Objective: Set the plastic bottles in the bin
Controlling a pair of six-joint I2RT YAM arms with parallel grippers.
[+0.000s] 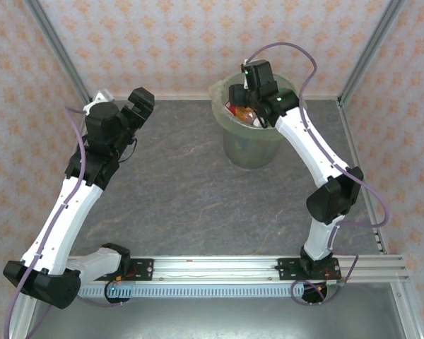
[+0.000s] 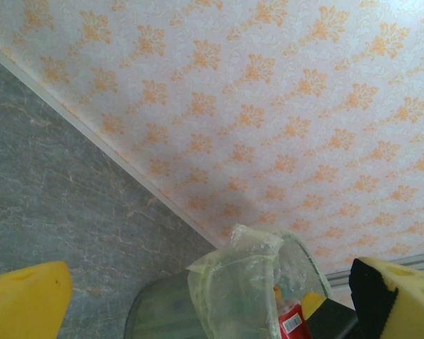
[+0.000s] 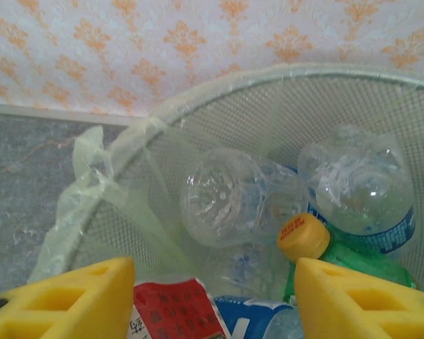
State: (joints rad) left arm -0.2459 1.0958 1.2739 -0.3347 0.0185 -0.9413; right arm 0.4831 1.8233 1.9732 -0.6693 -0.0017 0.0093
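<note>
Yellow-fingered and empty, my right tool (image 3: 212, 272) hangs with its jaws apart just above the small crushed plastic bottles (image 3: 226, 198), clear, green and red-labelled, lying inside the pale green round mesh-walled bin (image 3: 268, 74). My left tool (image 2: 212, 296) gapes wide over the grey marbled tabletop (image 1: 184, 191), left of the bin.

The red label (image 3: 173, 311) bears dark characters, too cut off to read

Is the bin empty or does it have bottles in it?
Not empty. The bin holds several crushed bottles: clear ones, a green orange-capped one, a red-labelled one.
</note>
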